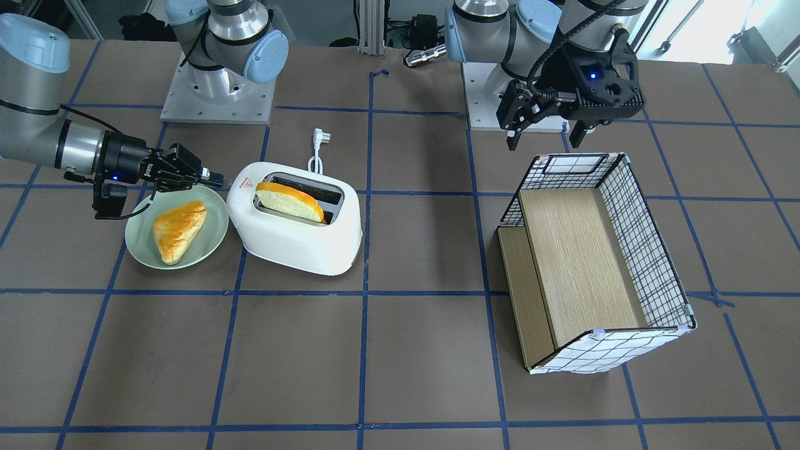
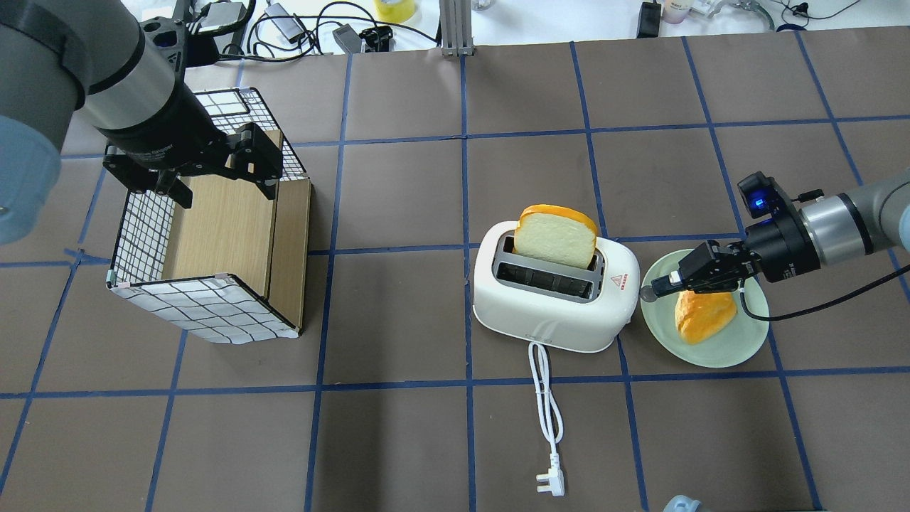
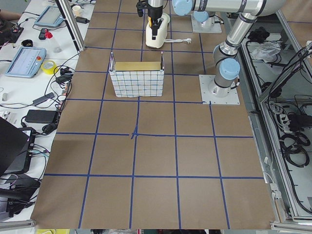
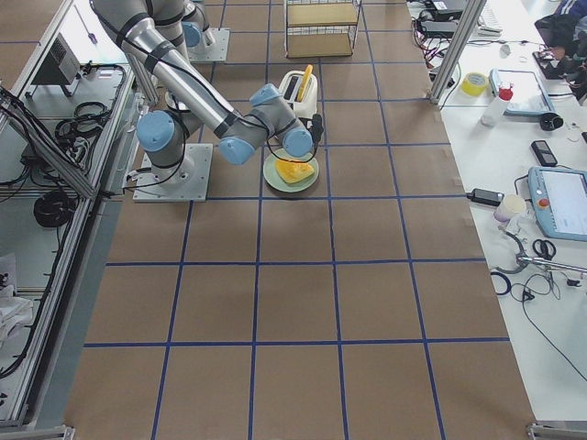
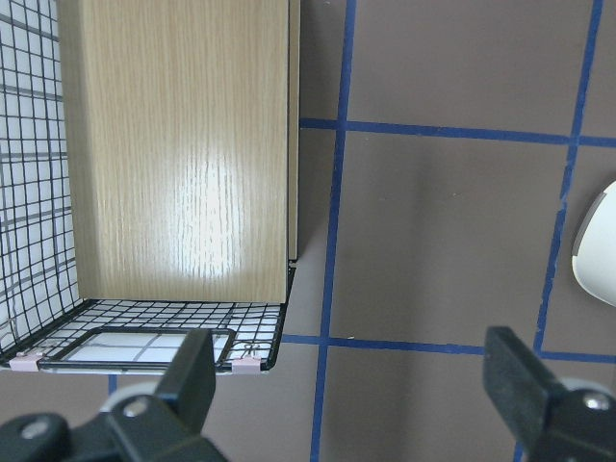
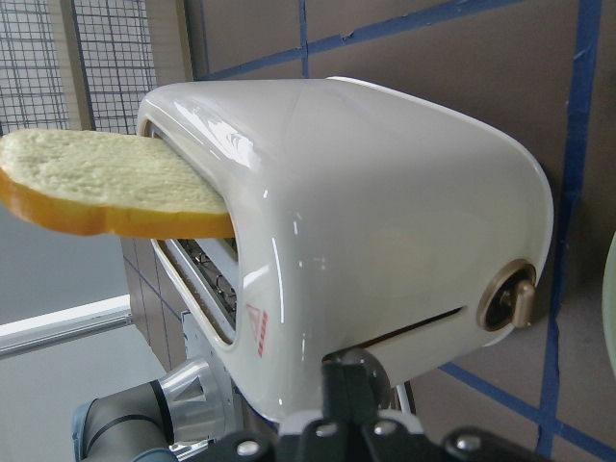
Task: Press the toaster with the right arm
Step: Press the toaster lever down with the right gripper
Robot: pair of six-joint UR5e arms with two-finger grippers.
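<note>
The right gripper (image 1: 217,180) has its two fingers pressed together, with nothing between them. Its tip is right at the end of the toaster (image 1: 300,234) and seems to touch it. The gripper hangs just over the edge of the green plate (image 1: 139,249), which holds a pastry (image 1: 178,230). The left gripper (image 1: 545,128) is far away over the wire basket (image 1: 628,209), with its fingers wide apart.

The toaster sits near the middle of the table, just beside the plate. A slice of bread (image 1: 290,201) sticks up out of one slot.

What could go wrong? I think the toaster is light plastic. If the tip pushes sideways and not straight down, the toaster may slide or tip. The tip is thin, so it could slip off the lever. I cannot see the lever itself, because the gripper hides it in the right wrist view. If the gripper goes too low, it could bump the plate or the pastry.

The toaster's long side runs across the table, from the robot's left to its right, turned a little. Its slots face up. The end with the knob (image 6: 510,300) points at the plate and the right gripper. The cord (image 2: 546,387) comes out of the side nearest the robot.
</note>
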